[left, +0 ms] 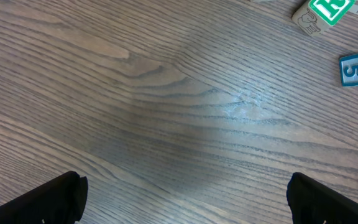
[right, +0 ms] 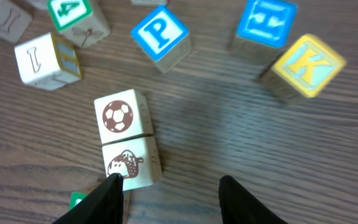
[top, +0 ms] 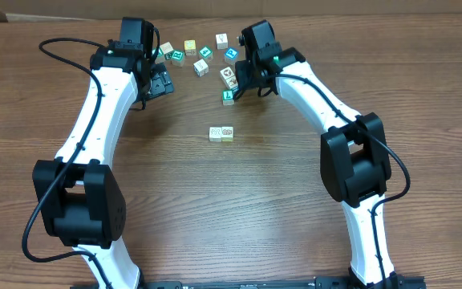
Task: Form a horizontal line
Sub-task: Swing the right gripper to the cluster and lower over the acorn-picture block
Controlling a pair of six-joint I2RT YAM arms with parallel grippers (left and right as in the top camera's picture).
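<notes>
Step in hand, as judged: fetching another cube for the horizontal line (top: 221, 133), at present two touching cubes side by side just above centre of the overhead frame. Right gripper (right: 171, 190) stands part open and clamps nothing, one fingertip overlapping the lower-left corner of the acorn-picture cube (right: 132, 163), which touches the soccer-ball cube (right: 118, 115) above it; left gripper (left: 185, 193) hangs fully open and empty. Next move calls for centring the jaws across the acorn-picture cube alone before closing, so its neighbour is not dragged
</notes>
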